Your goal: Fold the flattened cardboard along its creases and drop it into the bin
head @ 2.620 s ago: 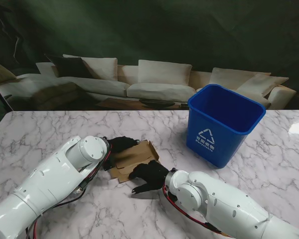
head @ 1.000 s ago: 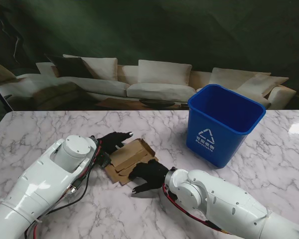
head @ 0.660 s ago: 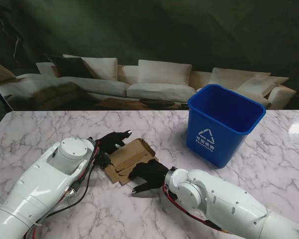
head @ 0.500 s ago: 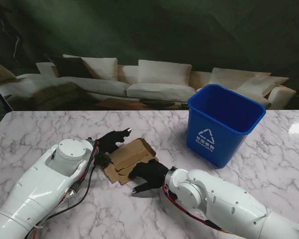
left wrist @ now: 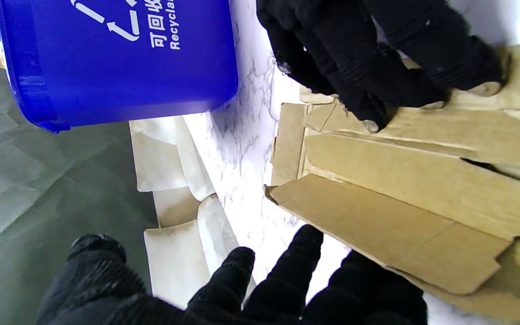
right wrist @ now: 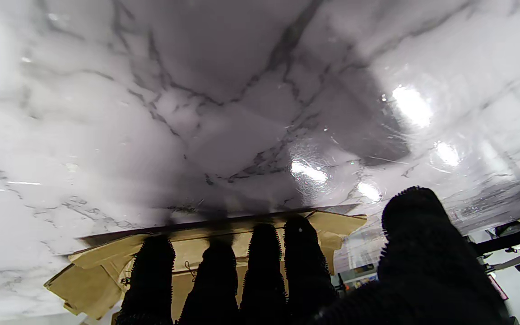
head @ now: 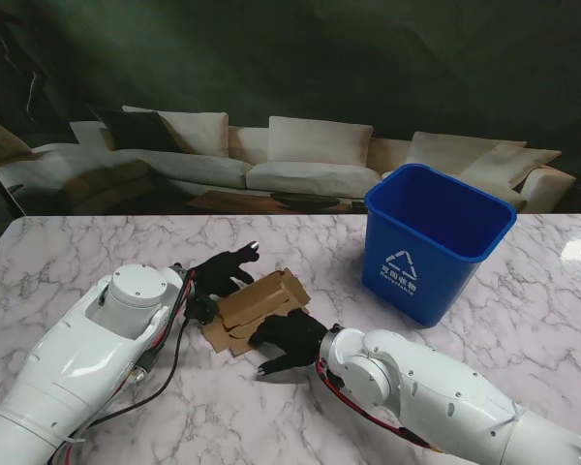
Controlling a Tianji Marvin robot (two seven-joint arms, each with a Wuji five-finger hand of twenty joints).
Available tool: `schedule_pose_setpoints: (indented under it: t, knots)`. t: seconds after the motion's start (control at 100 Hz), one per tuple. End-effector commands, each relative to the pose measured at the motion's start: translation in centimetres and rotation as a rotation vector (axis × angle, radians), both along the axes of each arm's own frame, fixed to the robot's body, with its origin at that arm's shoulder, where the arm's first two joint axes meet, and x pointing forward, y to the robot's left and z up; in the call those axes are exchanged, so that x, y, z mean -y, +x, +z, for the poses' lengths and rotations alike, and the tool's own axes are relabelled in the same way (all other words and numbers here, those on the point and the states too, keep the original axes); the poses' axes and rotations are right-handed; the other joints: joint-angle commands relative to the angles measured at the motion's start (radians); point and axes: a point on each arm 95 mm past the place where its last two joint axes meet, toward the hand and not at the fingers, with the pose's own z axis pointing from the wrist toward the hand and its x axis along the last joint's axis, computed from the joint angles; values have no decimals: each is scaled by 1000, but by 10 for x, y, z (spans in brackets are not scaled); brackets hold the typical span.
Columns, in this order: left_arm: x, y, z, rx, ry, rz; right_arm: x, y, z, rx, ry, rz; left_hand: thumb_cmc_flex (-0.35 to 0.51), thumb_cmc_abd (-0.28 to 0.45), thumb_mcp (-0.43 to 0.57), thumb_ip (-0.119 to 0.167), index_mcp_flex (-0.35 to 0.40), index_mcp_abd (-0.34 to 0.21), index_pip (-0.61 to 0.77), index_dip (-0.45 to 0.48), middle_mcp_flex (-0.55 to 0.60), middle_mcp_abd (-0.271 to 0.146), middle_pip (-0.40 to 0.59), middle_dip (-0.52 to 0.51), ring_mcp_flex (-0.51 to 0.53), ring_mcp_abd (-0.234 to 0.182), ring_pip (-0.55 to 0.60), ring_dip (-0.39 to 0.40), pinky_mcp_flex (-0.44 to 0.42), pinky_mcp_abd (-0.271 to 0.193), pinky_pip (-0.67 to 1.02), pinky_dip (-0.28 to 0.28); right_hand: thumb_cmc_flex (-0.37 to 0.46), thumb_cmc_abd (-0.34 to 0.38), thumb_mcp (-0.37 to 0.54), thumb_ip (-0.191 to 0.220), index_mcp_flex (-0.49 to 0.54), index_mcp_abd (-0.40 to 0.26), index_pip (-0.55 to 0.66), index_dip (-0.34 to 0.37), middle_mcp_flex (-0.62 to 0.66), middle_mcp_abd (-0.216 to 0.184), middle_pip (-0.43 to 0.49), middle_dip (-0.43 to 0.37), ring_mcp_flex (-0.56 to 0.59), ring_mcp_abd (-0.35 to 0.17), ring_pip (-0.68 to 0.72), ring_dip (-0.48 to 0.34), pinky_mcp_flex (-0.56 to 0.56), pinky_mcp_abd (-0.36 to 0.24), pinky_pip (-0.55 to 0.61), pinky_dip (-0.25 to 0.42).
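1. Pressing down, your right hand (head: 287, 338) pins the cardboard's (head: 259, 304) near edge with 4 flat fingers, grasping nothing.
2. Your left hand (head: 221, 273) is spread behind a raised flap.
3. Cardboard lies mid-table, left of the bin (head: 434, 240).

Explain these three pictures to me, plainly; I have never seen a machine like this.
It is a two-armed robot with black-gloved, five-fingered hands. The wide picture is from a camera on its stand, looking down at a marble table. The other two come from cameras on its wrists, looking along the fingers, so they appear sideways or upside down.

On the table lie a piece of brown cardboard and, farther right, a blue bin.

The right hand presses its fingers flat on the cardboard's near part. The left hand, fingers spread, sits at the far left edge, where one flap is raised. Neither hand grips anything; nothing shows in the bin yet.
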Motion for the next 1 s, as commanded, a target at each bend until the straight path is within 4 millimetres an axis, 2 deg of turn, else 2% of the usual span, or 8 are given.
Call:
schedule_pose_setpoints:
  t: [0.0,0.12,0.24,0.4,0.59,0.74,0.82,0.99]
  knots:
    - [31,-15,-11,-39,-35,-74,20,-19,-46,-100,-109,-22,-32,19,-11,-27,-16,-27,8,3,-55,-50,70,69,48,-52,91,-26,148,-77,244,39,-14,14,-11,22,47,58,88,23,69,152,-49,-44,34,95,86,60,5,61,16,3]
    - [30,-12,-13,-17,29,-95,20,-19,-46,-98,-109,-21,-21,-4,-11,-26,-17,19,-2,2,-258,-70,-23,-222,100,-105,145,-45,170,-124,339,27,-14,14,-11,22,46,58,88,24,68,152,-50,-44,34,96,86,60,5,62,16,3]
    - [30,-8,-16,-10,91,-121,21,-18,-47,-99,-109,-20,-8,-44,-9,-25,-1,71,8,-2,-206,-52,-33,-324,41,-99,147,-29,133,-150,342,24,-15,15,-12,22,45,56,88,24,69,151,-49,-44,34,96,86,59,6,62,16,3]
    - [28,-2,-22,16,204,-165,21,-18,-47,-100,-109,-22,121,-157,7,-14,43,116,44,29,-62,-74,2,-306,60,-144,174,4,143,-193,361,38,-15,15,-12,22,46,55,90,24,69,152,-49,-44,34,97,87,59,5,62,16,2]
    - [25,2,-26,63,329,-240,20,-19,-46,-102,-108,-22,519,-330,21,28,76,122,60,73,40,-98,31,-225,169,-204,239,48,237,-229,462,33,-12,16,-11,22,45,52,91,25,68,151,-49,-44,34,95,87,59,5,63,16,2]
    - [24,5,-28,77,416,-303,19,-21,-45,-103,-107,-21,722,-357,55,85,96,122,74,97,125,-119,68,-147,270,-251,315,114,328,-268,545,28,-9,18,-12,22,45,51,93,26,68,151,-49,-44,34,98,88,60,5,64,16,1]
    - [24,5,-31,91,456,-304,19,-21,-45,-102,-107,-21,749,-367,100,98,128,159,82,99,175,-124,87,-128,331,-267,336,126,384,-277,579,34,-8,18,-13,22,45,51,94,27,68,150,-48,-44,34,98,88,60,5,65,16,1]
    - [25,6,-33,85,454,-293,20,-21,-45,-102,-108,-21,749,-359,119,76,99,196,53,61,200,-103,53,-193,415,-292,303,81,448,-269,609,15,-6,19,-15,22,45,50,95,28,68,151,-46,-43,36,97,89,60,5,66,15,1]
